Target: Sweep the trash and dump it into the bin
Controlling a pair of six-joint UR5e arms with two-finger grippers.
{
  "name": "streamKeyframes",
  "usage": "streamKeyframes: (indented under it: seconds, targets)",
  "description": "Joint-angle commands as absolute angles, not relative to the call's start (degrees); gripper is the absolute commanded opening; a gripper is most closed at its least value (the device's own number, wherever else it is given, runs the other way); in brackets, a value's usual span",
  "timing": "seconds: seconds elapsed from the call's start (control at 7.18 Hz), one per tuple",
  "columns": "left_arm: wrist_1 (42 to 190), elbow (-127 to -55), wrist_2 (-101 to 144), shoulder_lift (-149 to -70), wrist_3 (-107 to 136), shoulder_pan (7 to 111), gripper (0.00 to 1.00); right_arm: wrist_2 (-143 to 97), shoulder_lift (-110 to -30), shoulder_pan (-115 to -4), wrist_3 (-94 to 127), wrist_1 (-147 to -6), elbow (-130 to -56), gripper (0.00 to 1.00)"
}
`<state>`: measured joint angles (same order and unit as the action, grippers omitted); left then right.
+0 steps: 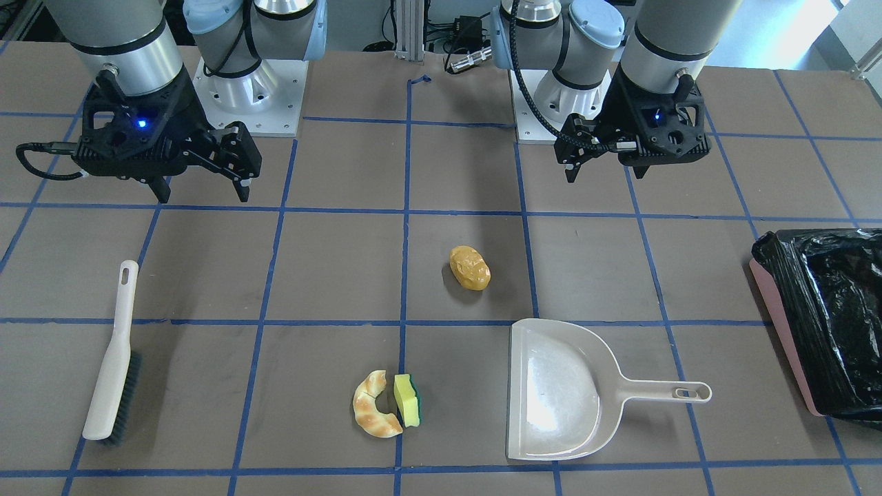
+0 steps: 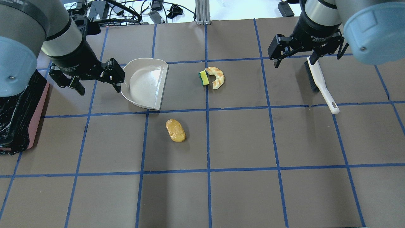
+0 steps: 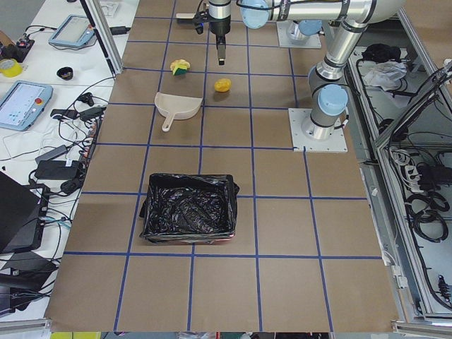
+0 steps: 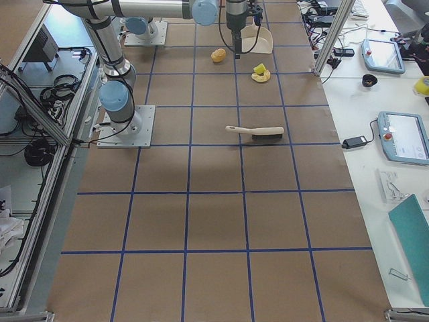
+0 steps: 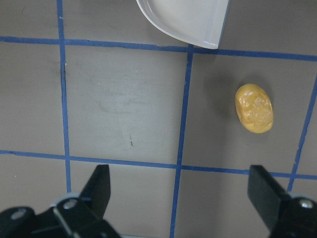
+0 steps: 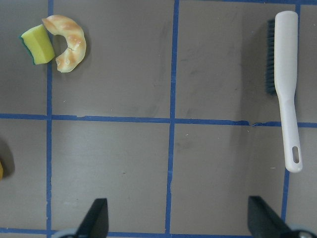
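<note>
Left pincer [image 5: 179, 174] hangs released over the surface [image 5: 124, 99], roll [image 5: 254, 108] ahead to its right, dustpan [image 5: 183, 20] farther ahead. Right pincer [image 6: 177, 203], also released: brush [image 6: 287, 89] ahead-right, croissant [image 6: 69, 42] beside sponge [image 6: 37, 44] ahead-left.

Front view: the right edge cuts off the bin [image 1: 785, 337]. Overhead view: the left gripper [image 2: 98, 87] hides the handle of the dustpan [image 2: 144, 84]; the right gripper [image 2: 295, 58] covers one end of the brush [image 2: 321, 85].

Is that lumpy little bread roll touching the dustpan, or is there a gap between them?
Apart. The left wrist view shows it plainly: the roll lies well clear of the dustpan, with a wide gap between the roll and the pan's straight front edge.
</note>
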<state>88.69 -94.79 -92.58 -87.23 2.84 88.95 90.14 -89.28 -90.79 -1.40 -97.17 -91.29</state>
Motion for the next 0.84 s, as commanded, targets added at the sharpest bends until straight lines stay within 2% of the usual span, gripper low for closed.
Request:
streamKeyframes:
  seconds: [0.0,0.7]
  targets:
    - [87.9,-94.9,-92.5,-87.5,2.5,88.9,1.00,90.4,-89.3,-90.8,-1.6,-96.7,-91.5,1.00]
    - [87.9,-95.4,-92.6,-87.4,2.9,88.9,1.00,91.3,-89.6,-90.8,-1.5,-97.3,-91.5,1.00]
